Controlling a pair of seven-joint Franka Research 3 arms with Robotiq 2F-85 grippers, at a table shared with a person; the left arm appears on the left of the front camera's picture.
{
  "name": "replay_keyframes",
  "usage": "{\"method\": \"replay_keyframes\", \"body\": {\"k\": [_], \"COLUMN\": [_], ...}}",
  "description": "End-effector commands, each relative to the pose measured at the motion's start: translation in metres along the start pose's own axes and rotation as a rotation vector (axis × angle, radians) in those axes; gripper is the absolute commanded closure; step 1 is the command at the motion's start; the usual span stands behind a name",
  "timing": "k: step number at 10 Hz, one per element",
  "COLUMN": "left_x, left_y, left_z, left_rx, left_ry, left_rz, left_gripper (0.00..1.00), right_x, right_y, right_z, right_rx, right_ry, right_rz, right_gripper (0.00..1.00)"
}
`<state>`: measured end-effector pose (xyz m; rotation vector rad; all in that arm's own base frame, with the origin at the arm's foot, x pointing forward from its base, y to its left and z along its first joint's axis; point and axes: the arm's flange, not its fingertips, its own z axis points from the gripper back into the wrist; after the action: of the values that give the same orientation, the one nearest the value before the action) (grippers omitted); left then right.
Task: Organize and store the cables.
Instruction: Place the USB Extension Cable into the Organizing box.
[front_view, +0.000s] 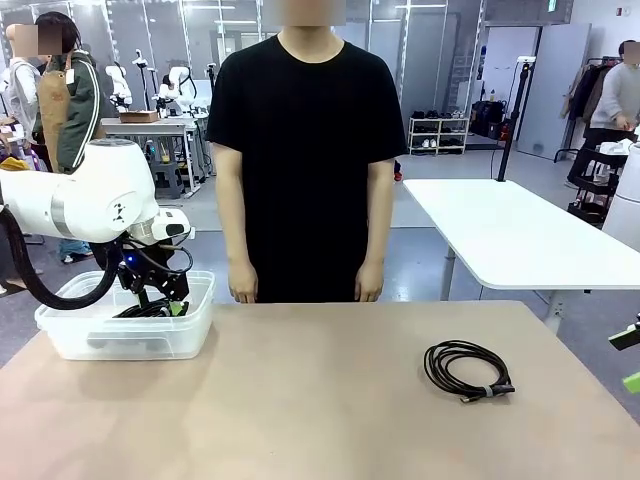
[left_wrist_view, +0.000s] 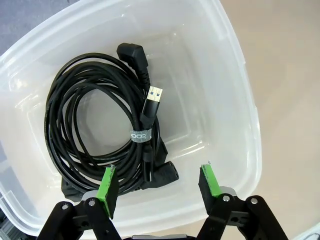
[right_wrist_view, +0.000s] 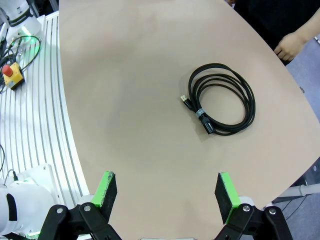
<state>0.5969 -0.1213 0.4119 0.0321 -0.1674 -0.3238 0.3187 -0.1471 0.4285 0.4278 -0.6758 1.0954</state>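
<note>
Left fingers (left_wrist_view: 107, 182) gape empty over cables (left_wrist_view: 140, 135) in the bin (left_wrist_view: 200, 90); right fingers (right_wrist_view: 226, 196) spread wide above table (right_wrist_view: 125, 100).

tan table (front_view: 300, 420), white table (front_view: 510, 235) (farther back)

Quick count: one clear plastic bin (front_view: 60, 338) on the surface (front_view: 320, 410). Inside it, black cord coils (left_wrist_view: 65, 125) piled together. It looks like two to me, but they overlap so much I can't swear to it. One USB plug (left_wrist_view: 155, 94) and one wrap tie (left_wrist_view: 140, 135) show in that pile. One more coiled cable (front_view: 468, 371) lies out on the surface, with one tie of its own (right_wrist_view: 200, 114). One person (front_view: 305, 150) at the far edge, two hands (front_view: 243, 292).
</note>
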Motion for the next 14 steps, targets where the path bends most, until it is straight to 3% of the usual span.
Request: {"method": "replay_keyframes", "body": {"k": [1, 4, 5, 6, 7, 8, 10, 14], "left_x": [0.004, 0.0, 0.012, 0.018, 0.01, -0.007, -0.058, -0.178], "left_y": [0.002, 0.0, -0.003, -0.005, -0.008, -0.01, -0.009, 0.029], "left_z": [0.001, 0.0, 0.027, 0.054, 0.076, 0.091, 0.124, 0.135], "left_rx": [0.001, 0.0, -0.084, -0.087, -0.149, -0.145, -0.279, -0.328], "left_ry": [-0.001, 0.0, -0.047, -0.074, -0.088, -0.083, -0.177, -0.439], "left_rz": [0.002, 0.0, -0.051, -0.098, -0.144, -0.224, -0.346, -0.49], "left_gripper": [0.18, 0.18, 0.18, 0.18, 0.18, 0.18, 0.0, 0.0], "right_x": [-0.001, -0.001, -0.001, -0.001, -0.001, -0.001, -0.001, -0.001], "right_y": [-0.001, -0.001, -0.001, -0.001, -0.001, -0.001, -0.001, -0.001], "right_z": [0.001, 0.001, 0.001, 0.001, 0.001, 0.001, 0.001, 0.001], "right_rx": [0.003, 0.003, 0.003, 0.003, 0.003, 0.003, 0.003, 0.003], "right_ry": [-0.016, -0.016, -0.016, -0.016, -0.016, -0.016, -0.016, -0.016], "right_rz": [0.008, 0.008, 0.008, 0.008, 0.008, 0.008, 0.008, 0.008], "right_gripper": [0.0, 0.0, 0.0, 0.0, 0.0, 0.0, 0.0, 0.0]}}
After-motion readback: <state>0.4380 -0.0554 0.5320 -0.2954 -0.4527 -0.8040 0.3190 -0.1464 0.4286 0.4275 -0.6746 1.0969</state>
